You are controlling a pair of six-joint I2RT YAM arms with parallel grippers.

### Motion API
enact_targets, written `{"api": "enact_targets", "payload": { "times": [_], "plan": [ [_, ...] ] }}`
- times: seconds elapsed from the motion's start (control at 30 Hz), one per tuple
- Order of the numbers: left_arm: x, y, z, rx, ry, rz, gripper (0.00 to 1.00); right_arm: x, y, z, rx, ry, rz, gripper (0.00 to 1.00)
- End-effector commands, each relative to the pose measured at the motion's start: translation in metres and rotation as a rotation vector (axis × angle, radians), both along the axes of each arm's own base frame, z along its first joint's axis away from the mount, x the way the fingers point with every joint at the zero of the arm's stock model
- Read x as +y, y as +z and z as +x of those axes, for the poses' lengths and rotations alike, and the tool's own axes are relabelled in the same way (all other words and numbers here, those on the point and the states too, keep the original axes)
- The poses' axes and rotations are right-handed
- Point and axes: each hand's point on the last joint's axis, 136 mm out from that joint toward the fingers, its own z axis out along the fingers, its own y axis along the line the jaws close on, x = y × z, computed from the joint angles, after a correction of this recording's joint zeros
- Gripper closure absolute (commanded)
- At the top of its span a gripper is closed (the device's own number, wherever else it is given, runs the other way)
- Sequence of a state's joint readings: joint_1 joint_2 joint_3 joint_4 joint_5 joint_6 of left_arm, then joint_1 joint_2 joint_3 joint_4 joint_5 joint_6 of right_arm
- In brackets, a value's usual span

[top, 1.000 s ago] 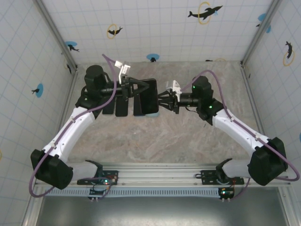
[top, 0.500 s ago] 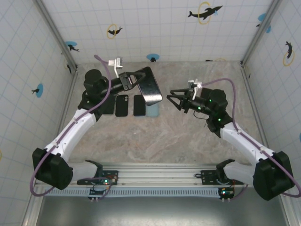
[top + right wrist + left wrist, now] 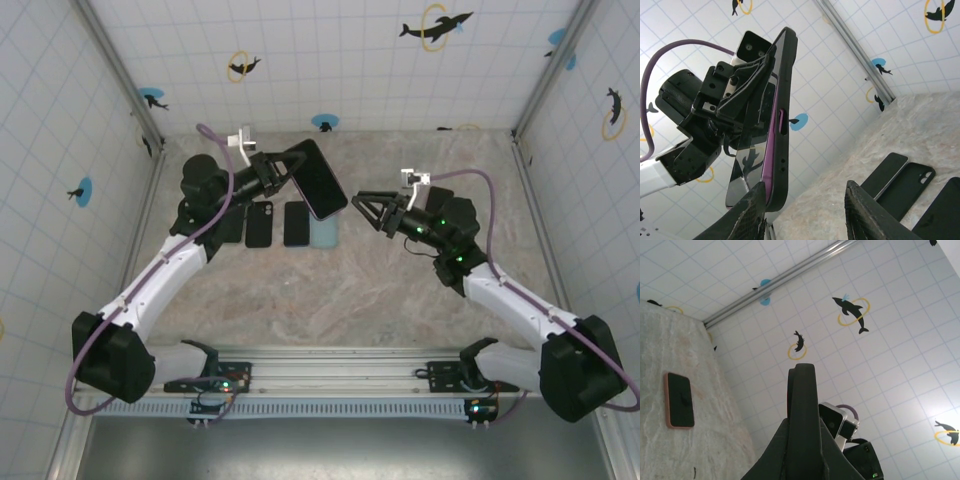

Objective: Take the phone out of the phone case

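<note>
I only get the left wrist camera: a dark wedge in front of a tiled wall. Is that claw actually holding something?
Observer: Yes. From above, the left claw is shut on a phone, held tilted above the table.
Operator: Is it in its case?
Observer: The right wrist camera shows a black case around it, a purple strip along its edge.
Operator: And the other claw?
Observer: The right claw is open, beside the phone, not touching it.

The right claw (image 3: 366, 212) has pulled back from the phone (image 3: 320, 182) it was close to a second ago and now sits apart. The left claw (image 3: 288, 168) swings that phone farther back and tilted.
</note>
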State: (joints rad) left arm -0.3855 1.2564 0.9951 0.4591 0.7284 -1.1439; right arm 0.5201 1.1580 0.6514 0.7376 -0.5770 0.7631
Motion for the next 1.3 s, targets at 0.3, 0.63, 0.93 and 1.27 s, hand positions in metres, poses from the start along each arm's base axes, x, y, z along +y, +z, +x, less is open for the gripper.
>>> {"api": "enact_targets", "payload": {
  "times": [0.3,0.63,0.93,1.27],
  "plan": [
    [0.002,0.03,-0.008,-0.063,-0.015,-0.093,1.0,0.012,0.014,0.001,-0.028,0.034,0.026,0.57],
    [0.004,0.024,-0.005,-0.078,0.02,-0.058,1.0,-0.006,0.031,-0.002,-0.031,-0.002,0.105,0.56],
    [0.002,0.03,-0.008,-0.082,0.003,-0.083,1.0,0.007,0.028,-0.004,-0.007,0.055,0.105,0.57],
    [-0.003,0.027,-0.013,-0.066,-0.033,-0.108,1.0,0.014,0.018,-0.001,0.019,0.07,0.087,0.58]
  ]
}}
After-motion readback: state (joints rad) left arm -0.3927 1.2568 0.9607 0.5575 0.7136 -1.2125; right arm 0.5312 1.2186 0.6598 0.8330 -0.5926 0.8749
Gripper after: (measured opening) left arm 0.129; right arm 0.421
